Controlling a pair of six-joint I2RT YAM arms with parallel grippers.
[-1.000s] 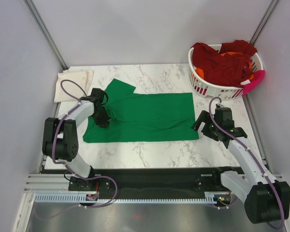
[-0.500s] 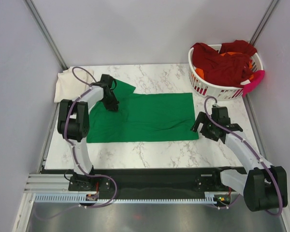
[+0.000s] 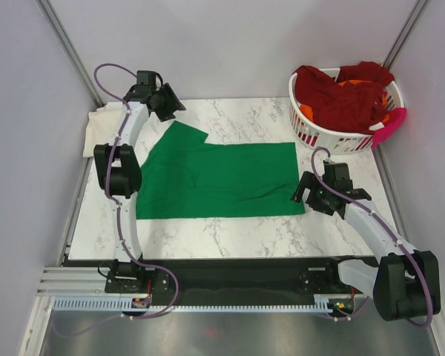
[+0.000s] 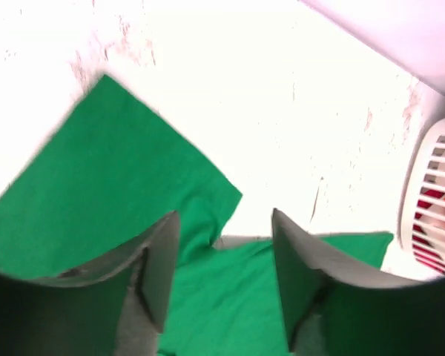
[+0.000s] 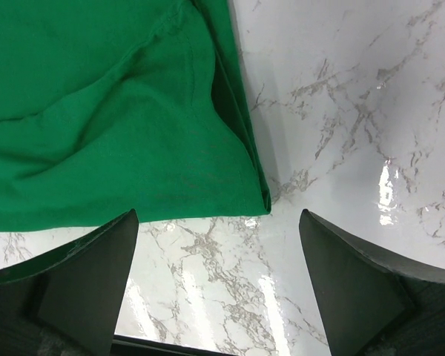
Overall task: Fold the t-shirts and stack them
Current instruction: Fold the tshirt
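Observation:
A bright green t-shirt (image 3: 222, 178) lies flat on the marble table, one sleeve (image 3: 179, 135) pointing to the back left. My left gripper (image 3: 172, 102) is open and empty, raised above the table's back left, beyond the sleeve; its wrist view looks down on the sleeve (image 4: 119, 163). My right gripper (image 3: 302, 189) is open and empty, just off the shirt's front right corner (image 5: 259, 196). A cream shirt (image 3: 102, 126) lies folded at the back left. Dark red and orange shirts (image 3: 341, 93) fill the basket.
The white slatted laundry basket (image 3: 319, 133) stands at the back right corner, with a pink cloth (image 3: 389, 124) hanging over its rim; it also shows in the left wrist view (image 4: 434, 200). Bare marble (image 3: 230, 226) runs along the front of the shirt.
My left gripper has let go of the green shirt and swung up and back from its left side to the table's back left. The right gripper has dipped slightly.

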